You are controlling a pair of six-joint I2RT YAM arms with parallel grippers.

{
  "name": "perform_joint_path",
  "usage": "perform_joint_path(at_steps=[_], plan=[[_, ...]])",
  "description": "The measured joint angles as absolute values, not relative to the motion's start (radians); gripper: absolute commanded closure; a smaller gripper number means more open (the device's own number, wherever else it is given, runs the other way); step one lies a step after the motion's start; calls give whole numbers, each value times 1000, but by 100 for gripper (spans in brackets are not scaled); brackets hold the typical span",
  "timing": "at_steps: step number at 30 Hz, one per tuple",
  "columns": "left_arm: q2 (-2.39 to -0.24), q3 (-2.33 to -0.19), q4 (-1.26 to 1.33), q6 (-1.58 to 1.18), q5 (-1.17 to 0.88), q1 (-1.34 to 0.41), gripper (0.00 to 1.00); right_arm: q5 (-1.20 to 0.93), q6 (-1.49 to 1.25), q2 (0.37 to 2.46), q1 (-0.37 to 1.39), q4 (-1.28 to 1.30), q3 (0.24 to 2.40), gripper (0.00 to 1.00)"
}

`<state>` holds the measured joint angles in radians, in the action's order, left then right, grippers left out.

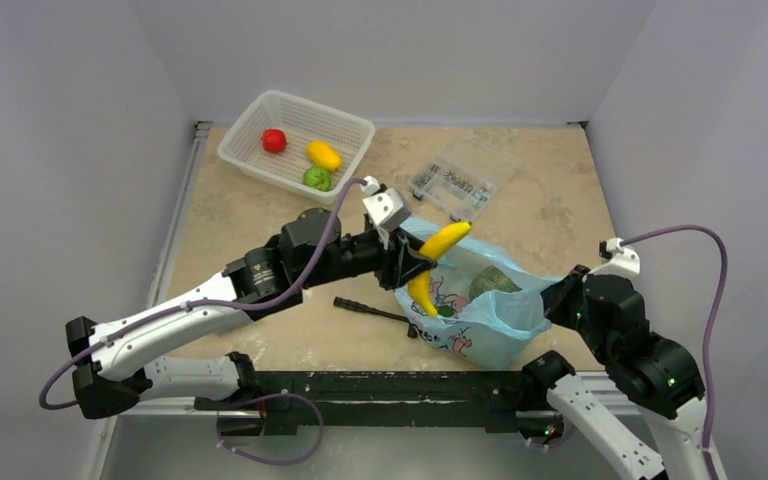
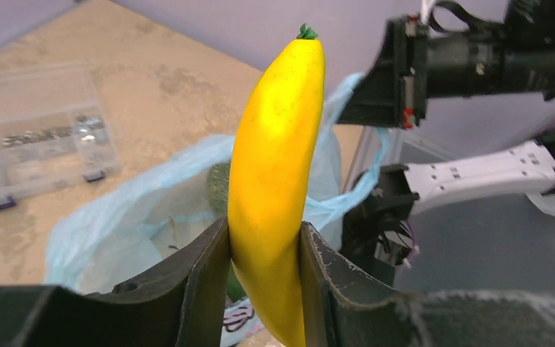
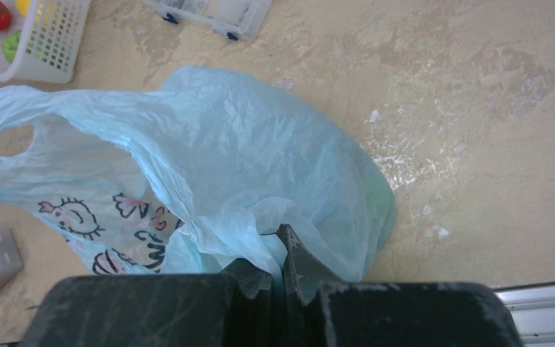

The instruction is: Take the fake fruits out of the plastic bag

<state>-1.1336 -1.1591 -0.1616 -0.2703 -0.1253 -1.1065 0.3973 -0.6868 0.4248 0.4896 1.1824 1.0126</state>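
The left end effector (image 2: 266,275) clamps the banana (image 2: 278,144) below its middle, over the bag (image 1: 500,322) by the near edge of the counter (image 1: 230,215). Glossy, hard and likely light, it could pivot between the pads (image 2: 206,282); slow, steady carrying suits it. The right end effector (image 3: 278,264) is pinched tight on the limp, crinkly bag's rim. A green fruit (image 1: 493,283) lies inside. Bare counter runs to the basket (image 1: 265,175) at the far left corner; the parts box (image 1: 460,180) crowds the far side.

Glossy smooth plastic banana (image 2: 274,181), thin crinkly plastic bag (image 3: 260,159) (slightly translucent), matt stone-look table (image 1: 560,190)
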Motion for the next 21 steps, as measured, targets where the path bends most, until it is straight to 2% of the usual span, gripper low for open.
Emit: perform_joint_path(at_steps=[4,9,15,21], plan=[[-1132,-1248,-253,-266,42,-1033,100,390,-677,423,490,1177,1009,100],[-1157,-1292,-341,-355,192,-732,100,383,-669,421,490,1166,1007,100],[-1214,-1213,-262,-504,193,-429,100,376,-665,392,490,1155,1005,100],[-1420,-1186,-9,-656,207,-301,99,375,-661,381,490,1151,1003,100]])
